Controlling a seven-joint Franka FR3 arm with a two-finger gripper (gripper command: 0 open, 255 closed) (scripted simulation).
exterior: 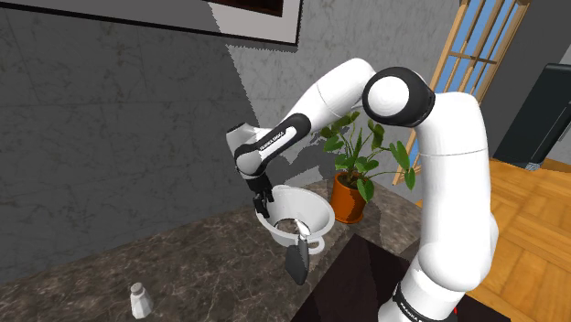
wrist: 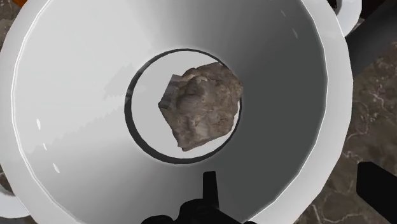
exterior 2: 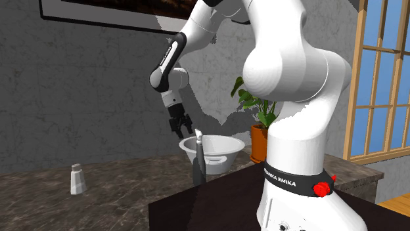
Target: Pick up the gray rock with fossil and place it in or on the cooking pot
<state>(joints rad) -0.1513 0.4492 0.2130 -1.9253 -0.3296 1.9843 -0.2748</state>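
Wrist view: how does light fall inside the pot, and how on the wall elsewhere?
Wrist view: the pot is bright on half of its inner wall, grey-shaded on the other. Shoulder view: the back wall is dim, paler behind the arm.

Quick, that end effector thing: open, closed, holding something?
End effector: open, holding nothing; the rock lies free in the white pot.

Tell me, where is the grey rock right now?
The rock lies on the flat bottom of the white pot, just under the open gripper. In the shoulder view, that pot stands on the dark counter beside the potted plant.
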